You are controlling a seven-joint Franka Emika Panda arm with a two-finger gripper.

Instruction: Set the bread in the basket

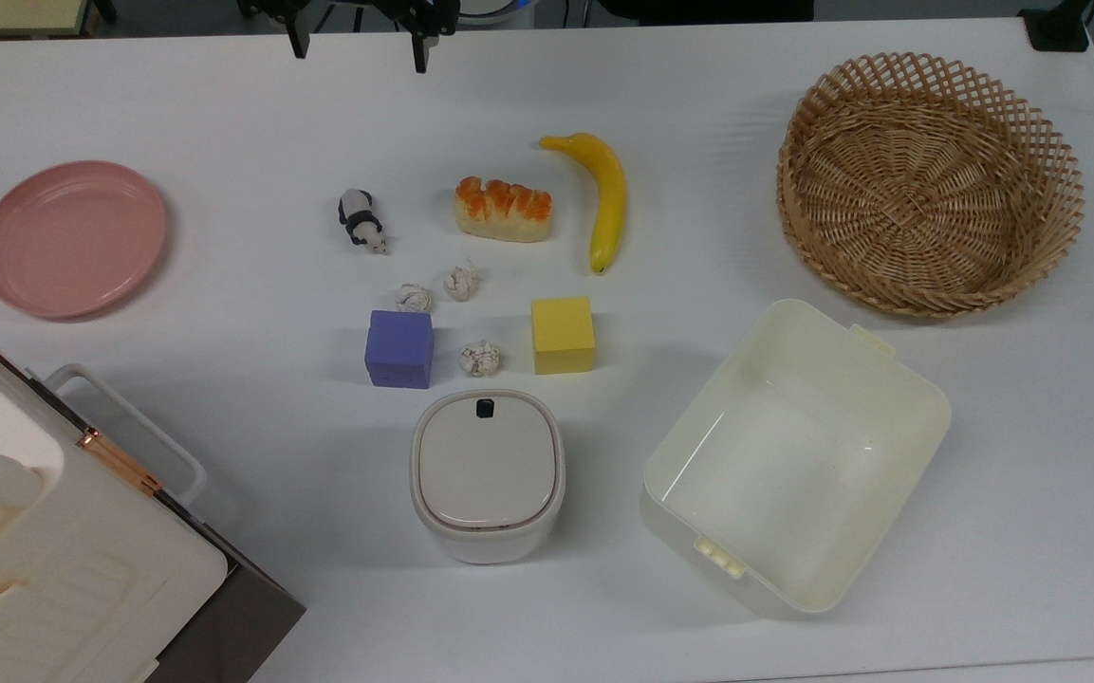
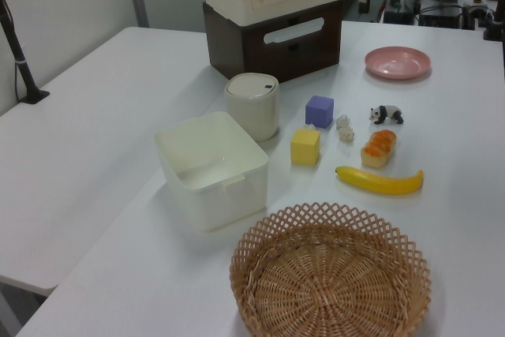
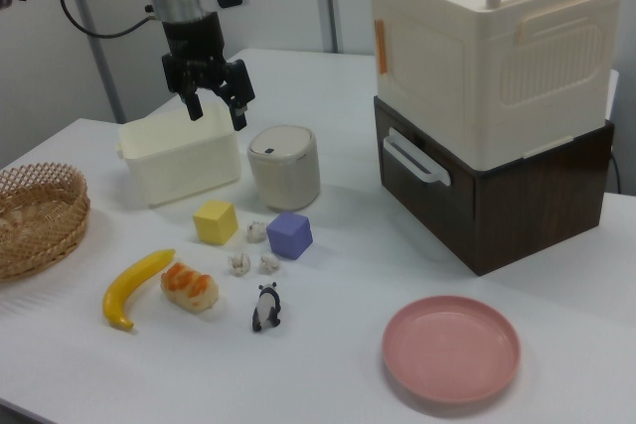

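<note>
Currently the bread point(image 1: 503, 210) is untouched beside the banana point(image 1: 602, 195), which could be nudged or pinched if the gripper point(image 3: 213, 103), fingers spread, is lowered off-centre

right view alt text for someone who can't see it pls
The robot's open hand hangs above a white table, well clear of the bread lying between a banana and a toy panda. The basket sits empty at the right view's left edge.

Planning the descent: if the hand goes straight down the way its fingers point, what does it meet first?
Probably bare table. The open hand points down near the top view's upper edge, well short of the bread and panda. Depth is uncertain.
</note>
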